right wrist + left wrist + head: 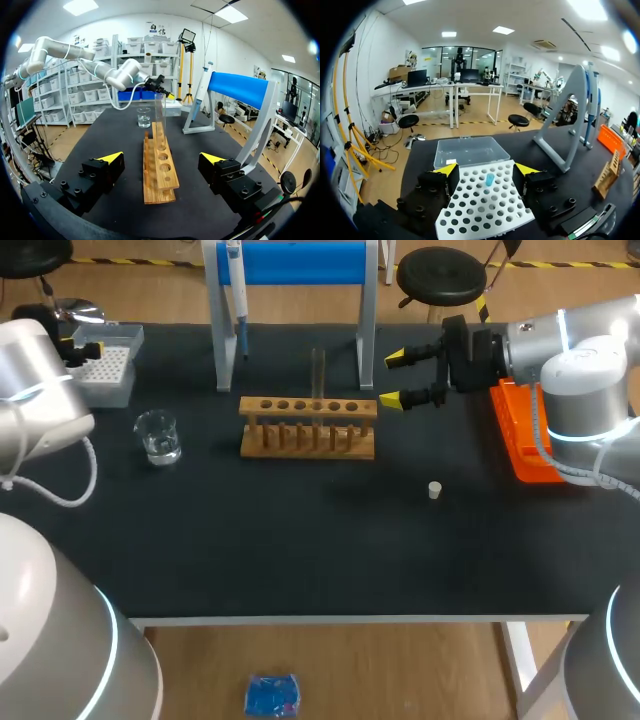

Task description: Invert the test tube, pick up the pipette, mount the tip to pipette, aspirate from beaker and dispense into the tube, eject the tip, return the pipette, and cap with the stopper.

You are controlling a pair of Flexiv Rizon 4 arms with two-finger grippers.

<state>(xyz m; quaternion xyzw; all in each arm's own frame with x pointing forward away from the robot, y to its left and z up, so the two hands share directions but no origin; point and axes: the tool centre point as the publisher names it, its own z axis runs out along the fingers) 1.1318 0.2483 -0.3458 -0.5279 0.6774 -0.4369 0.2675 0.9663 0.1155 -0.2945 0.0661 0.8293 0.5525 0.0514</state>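
Note:
A clear test tube (pixel 318 373) (pixel 161 112) stands upright in the wooden rack (pixel 308 426) (pixel 160 172). My right gripper (pixel 404 378) (pixel 162 157) is open at the rack's right end, with the rack ahead between its fingers. The pipette (pixel 237 300) (pixel 199 97) hangs on the blue-topped stand (pixel 290 265). My left gripper (pixel 486 170) is open, a finger close on each side of the white tip box (pixel 105 365) (pixel 485 207), which holds one blue tip (pixel 490 179). The beaker (pixel 157 436) (pixel 144 117) stands left of the rack. The white stopper (pixel 435 490) lies right of and nearer than the rack.
An orange tray (pixel 525 440) lies at the table's right side under my right arm. The tip box's clear lid (pixel 470 151) lies open beyond the box. The stand's legs (pixel 222 350) rise just behind the rack.

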